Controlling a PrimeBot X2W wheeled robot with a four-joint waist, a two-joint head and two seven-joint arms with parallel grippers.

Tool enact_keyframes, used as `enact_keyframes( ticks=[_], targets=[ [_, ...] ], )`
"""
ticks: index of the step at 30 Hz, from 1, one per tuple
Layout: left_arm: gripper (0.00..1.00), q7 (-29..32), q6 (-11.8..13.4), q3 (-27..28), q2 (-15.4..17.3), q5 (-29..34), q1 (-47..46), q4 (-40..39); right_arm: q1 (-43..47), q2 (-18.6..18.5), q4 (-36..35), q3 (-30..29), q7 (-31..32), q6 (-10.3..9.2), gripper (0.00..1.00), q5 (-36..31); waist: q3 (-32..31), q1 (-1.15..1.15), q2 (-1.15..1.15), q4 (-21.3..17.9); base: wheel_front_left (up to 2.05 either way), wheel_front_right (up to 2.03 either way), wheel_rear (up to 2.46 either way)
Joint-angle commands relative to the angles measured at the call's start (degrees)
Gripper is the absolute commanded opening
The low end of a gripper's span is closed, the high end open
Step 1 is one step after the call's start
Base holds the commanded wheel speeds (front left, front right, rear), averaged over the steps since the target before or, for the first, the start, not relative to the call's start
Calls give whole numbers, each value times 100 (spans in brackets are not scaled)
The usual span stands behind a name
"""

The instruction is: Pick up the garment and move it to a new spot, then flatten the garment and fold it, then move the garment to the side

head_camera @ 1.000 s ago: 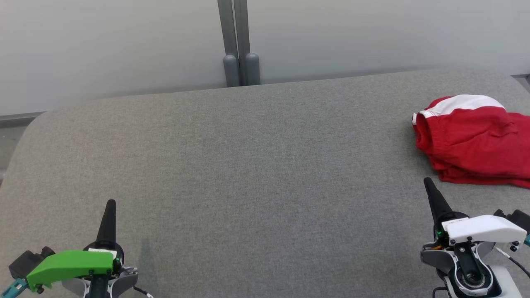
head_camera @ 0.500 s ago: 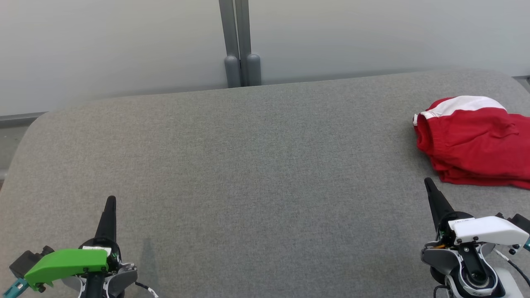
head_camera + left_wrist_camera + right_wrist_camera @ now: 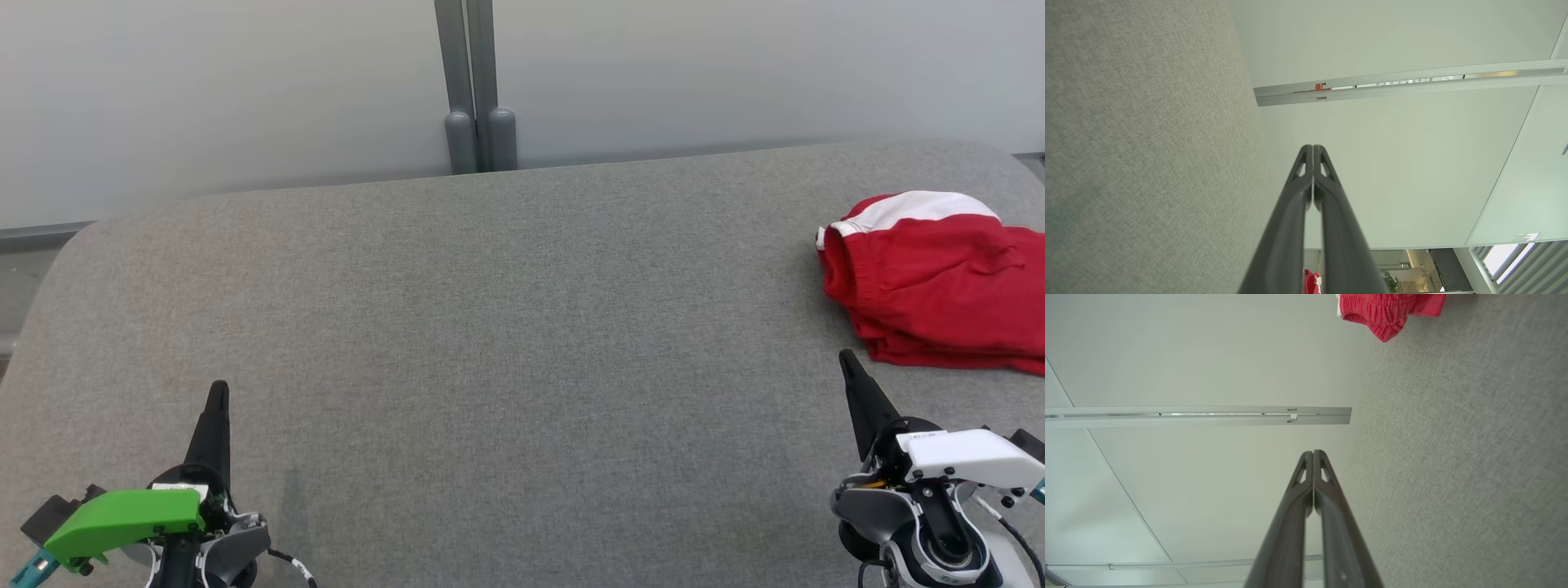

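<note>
Head view: red garment [image 3: 931, 286] at the right edge on the grey desk [image 3: 506, 327], above the right gripper [image 3: 846, 359]; left gripper [image 3: 217, 392] at lower left. Left wrist view: fingers [image 3: 1294, 204] meet at the tips, empty. Right wrist view: fingers likewise together, garment at top edge.

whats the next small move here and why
Probably none, just keep both arms at rest: the red garment already lies folded at the right of the table, just beyond the shut right gripper, while the left gripper, also shut, is far across from it.
</note>
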Motion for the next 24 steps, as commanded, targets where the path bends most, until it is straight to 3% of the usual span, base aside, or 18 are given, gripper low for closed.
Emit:
enact_keyframes(
  ticks=[1, 24],
  targets=[
    [0, 30, -49, 35, -6, -109, -108, -23, 43, 1, -32, -30, 41, 4, 0, 130, -2, 0, 0, 2, 0, 0, 0],
    [0, 105, -56, 59, -24, -326, -109, -21, 54, 20, -32, -71, 105, 4, 0, 365, -11, 0, 0, 13, 0, 0, 0]
  ],
)
